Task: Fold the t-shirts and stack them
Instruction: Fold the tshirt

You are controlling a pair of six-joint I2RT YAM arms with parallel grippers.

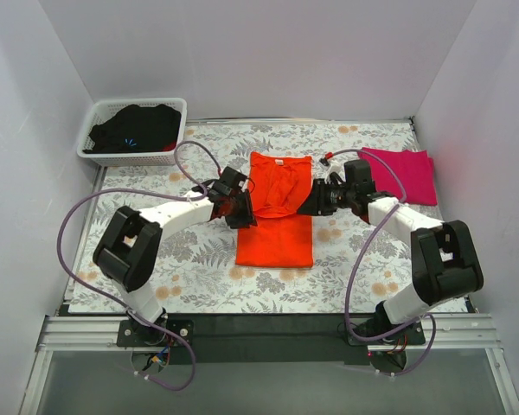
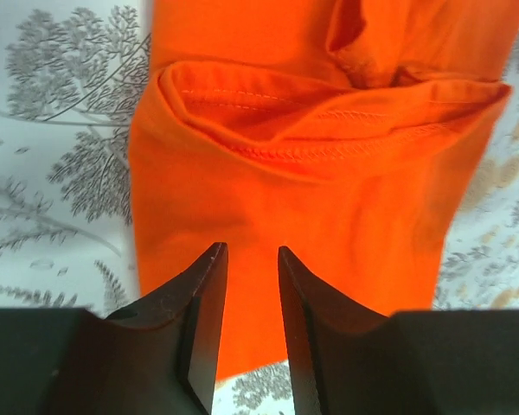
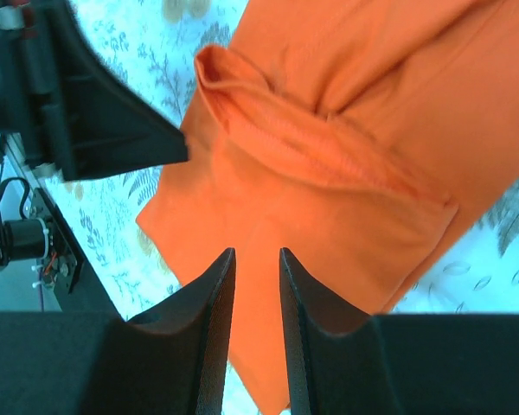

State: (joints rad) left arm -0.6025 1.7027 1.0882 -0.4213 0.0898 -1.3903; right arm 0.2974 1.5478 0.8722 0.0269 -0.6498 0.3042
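Orange t-shirt (image 1: 275,242): centre of the counter (image 1: 199,264), lying lengthwise up and down the top view. Its upper half is rumpled and doubled over the flat lower half, with a stitched hem showing along the fold.
Magenta t-shirt (image 1: 404,173): folded flat at the upper right of the counter, well apart from the orange one.
Left gripper (image 1: 241,210): at the orange shirt's left edge, level with the fold. Jaws a narrow gap apart, nothing between them, cloth visible beyond the tips.
Right gripper (image 1: 319,199): at the shirt's right edge, facing the left one. Jaws likewise a slit apart, gripping nothing.
Basket (image 1: 130,158): upper left corner, white, with a dark garment (image 1: 138,128) inside.
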